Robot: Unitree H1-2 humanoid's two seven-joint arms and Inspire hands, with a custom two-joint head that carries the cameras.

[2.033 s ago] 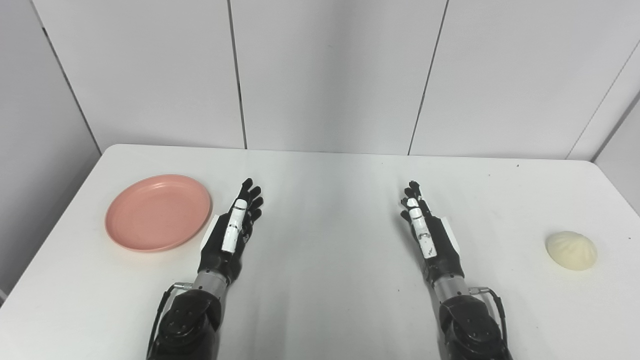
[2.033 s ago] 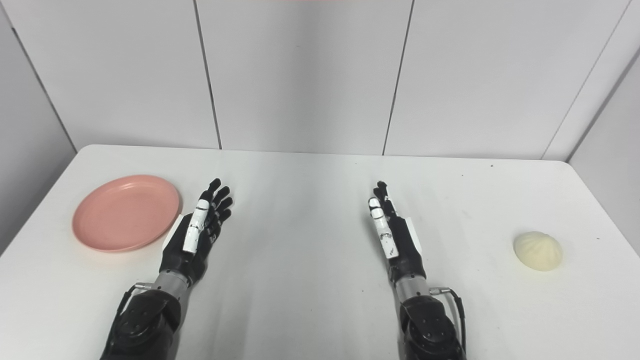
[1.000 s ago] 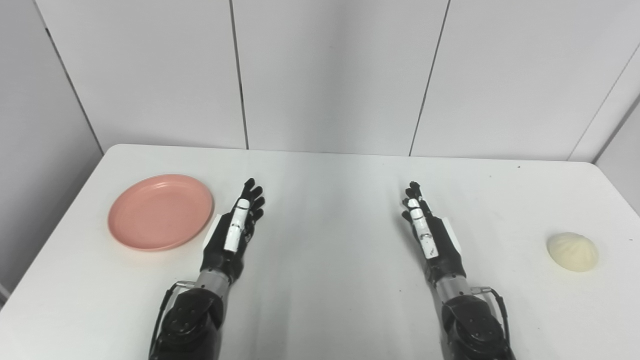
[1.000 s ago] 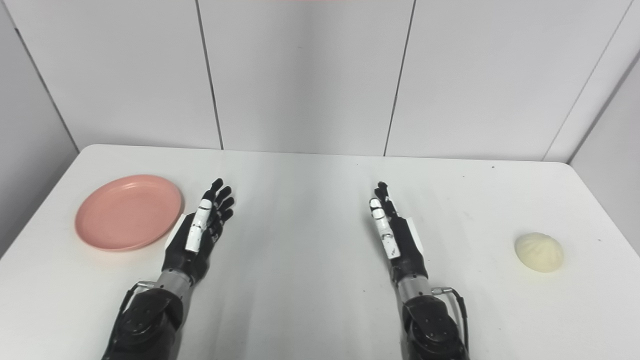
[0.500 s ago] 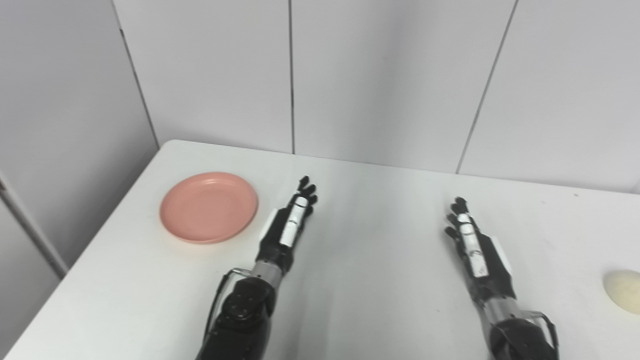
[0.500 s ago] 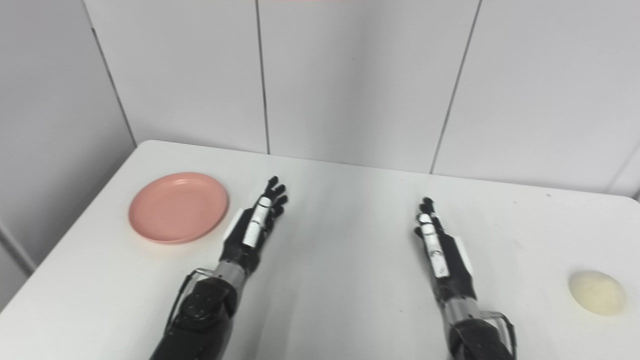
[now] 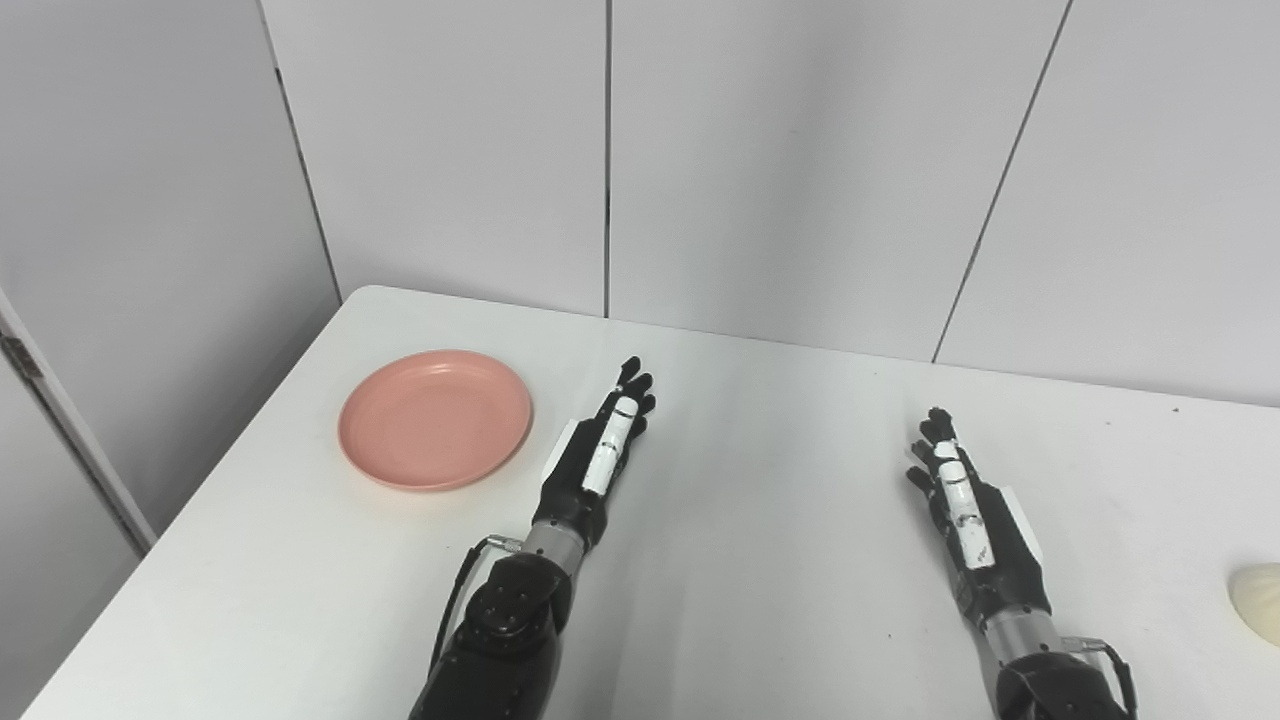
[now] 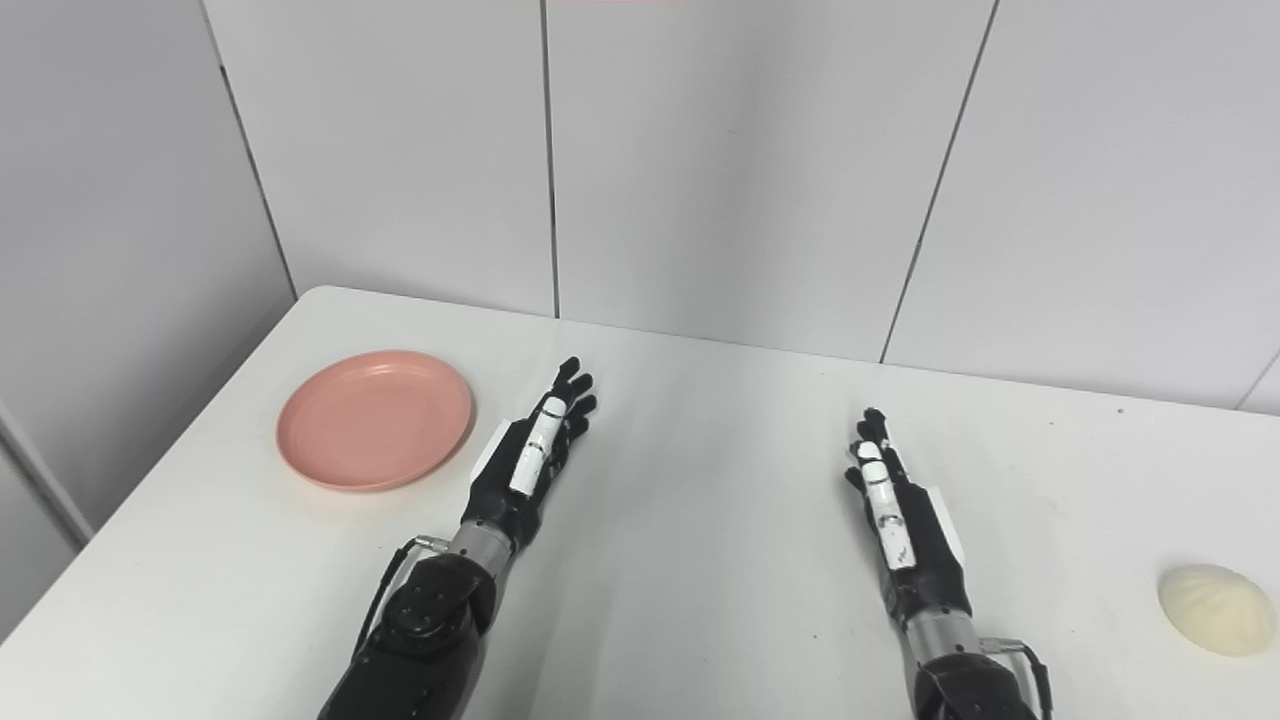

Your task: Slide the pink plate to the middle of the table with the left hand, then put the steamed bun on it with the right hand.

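A round pink plate (image 7: pixel 435 419) lies flat on the white table (image 7: pixel 760 400) near its left edge. My left hand (image 7: pixel 597 459) rests just right of the plate, open, fingers stretched forward, not touching it. Over the table's right half my right hand (image 7: pixel 966 510) is likewise open and holds nothing. A pale steamed bun (image 8: pixel 1216 595) sits at the far right, well away from the right hand; in the left eye view the bun (image 7: pixel 1260 589) is cut by the picture's edge.
Grey wall panels (image 7: pixel 800 150) stand behind the table's far edge. The table's left edge (image 7: pixel 230 440) drops off beside the plate, with a wall panel and a door edge (image 7: pixel 60 420) beyond it.
The whole picture has shifted: the camera turned left, so the plate and both hands sit further right and the bun nears the right edge. Neither hand nor object has moved on the table.
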